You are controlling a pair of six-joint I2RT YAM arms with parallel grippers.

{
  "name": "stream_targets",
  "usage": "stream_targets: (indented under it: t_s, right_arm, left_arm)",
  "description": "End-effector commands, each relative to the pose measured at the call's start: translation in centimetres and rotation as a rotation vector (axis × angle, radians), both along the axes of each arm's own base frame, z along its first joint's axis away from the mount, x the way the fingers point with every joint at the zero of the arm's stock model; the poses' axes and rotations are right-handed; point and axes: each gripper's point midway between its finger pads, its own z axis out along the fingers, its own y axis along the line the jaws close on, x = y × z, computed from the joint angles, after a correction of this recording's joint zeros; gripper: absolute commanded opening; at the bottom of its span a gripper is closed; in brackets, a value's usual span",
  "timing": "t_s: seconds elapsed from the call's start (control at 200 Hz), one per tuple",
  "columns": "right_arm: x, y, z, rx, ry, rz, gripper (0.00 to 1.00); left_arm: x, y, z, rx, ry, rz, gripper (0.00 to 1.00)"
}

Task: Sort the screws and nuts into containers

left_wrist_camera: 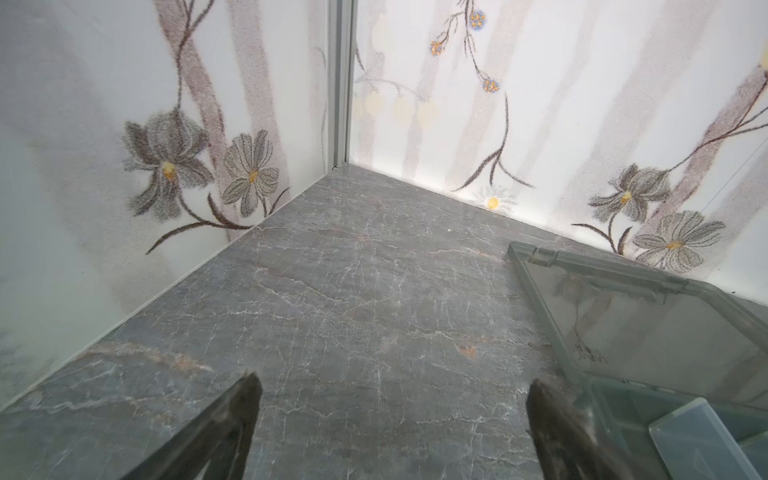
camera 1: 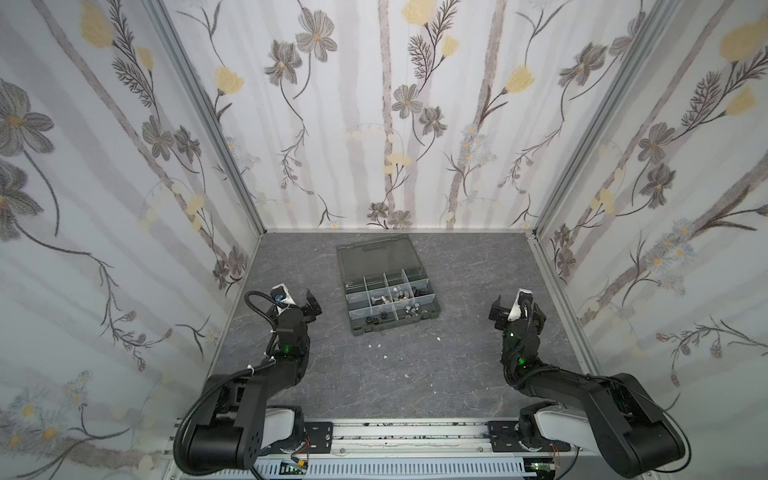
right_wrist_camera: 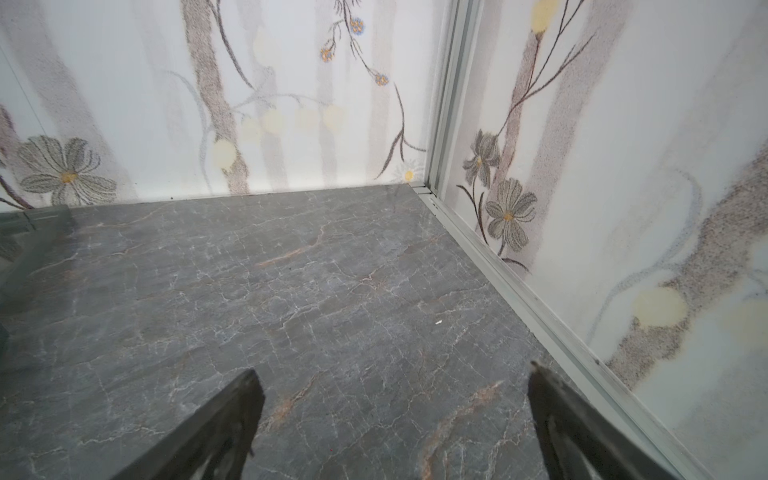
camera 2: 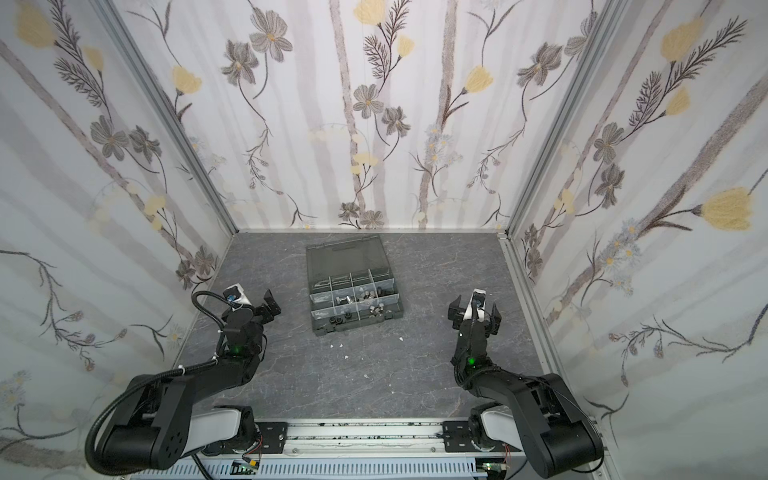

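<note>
In both top views the dark grey plastic organizer box [camera 1: 361,330] is sitting mid-table on the grey marble-patterned tabletop [camera 1: 457,374]. Its smoky transparent lid [camera 1: 376,255] is lying open toward the back wall, so the box's long axis is running side to side, slightly turned. The stubby silver and black screws [camera 1: 377,300] and small silver and black nuts [camera 1: 411,309] are resting in the pale-divided rectangular cells [camera 1: 358,297] nearest the robot. Only tiny white flecks [camera 1: 379,345] are showing loose on the stone. One silver screw seems to be lying on its side, shank along its row, though it is too small to be sure. The left gripper [camera 1: 313,303] is hovering left of the box and the right gripper [camera 1: 517,307] well apart on the right, both spread wide and empty.

In the left wrist view, the dark fingers [left_wrist_camera: 245,407] are standing far apart over stone, with the lid just beside one.

In the right wrist view, the fingers [right_wrist_camera: 241,407] are equally parted, with no hardware showing.

The pieces are probably hard, smooth and prone to rolling. A screw is likely best pinched across its shank under the head, and a nut across two flats.
</note>
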Motion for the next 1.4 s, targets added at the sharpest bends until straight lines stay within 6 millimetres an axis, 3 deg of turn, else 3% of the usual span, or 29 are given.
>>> stream_targets:
  t_s: [0.0,0.04,0.15,0.23,0.395,0.55,0.649,0.724,0.879,1.394]
  right_arm:
    - [0.4,-0.3,2.1,-0.002,-0.102,-0.012,1.0]
    - [0.3,-0.5,2.3,-0.015,-0.11,-0.018,1.0]
    - [-0.9,-1.8,3.3,-0.011,-0.202,-0.062,0.99]
    - [-1.3,-2.6,2.5,0.006,-0.213,-0.087,1.0]
    - [-1.8,-1.3,2.9,-0.032,-0.239,-0.019,0.99]
    - [-3.1,0.2,2.9,-0.047,-0.261,0.102,1.0]
    - [-2.2,0.6,2.4,-0.035,-0.248,0.159,1.0]
    - [-0.8,-0.3,2.2,-0.018,-0.235,0.109,1.0]
    - [3.6,-1.6,-0.4,0.068,-0.064,0.095,0.99]
    - [3.4,-2.1,-0.3,0.093,-0.073,0.107,0.99]
  left_arm:
    - [1.4,-0.2,2.1,0.048,-0.106,-0.032,1.0]
    - [1.6,0.0,2.3,0.055,-0.124,-0.028,1.0]
    - [2.3,-0.3,0.3,0.036,-0.095,-0.081,1.0]
    - [2.2,-1.0,0.0,0.046,-0.108,-0.123,1.0]
    - [1.7,-0.8,0.2,0.045,-0.127,-0.112,1.0]
    - [0.9,-1.7,0.8,0.063,-0.167,-0.167,1.0]
    - [1.5,-1.6,0.5,0.055,-0.145,-0.157,1.0]
    - [2.5,-1.3,-0.1,0.052,-0.093,-0.138,1.0]
    - [2.3,-1.3,-0.1,0.054,-0.098,-0.135,1.0]
    - [2.4,-1.3,-0.1,0.058,-0.096,-0.132,1.0]
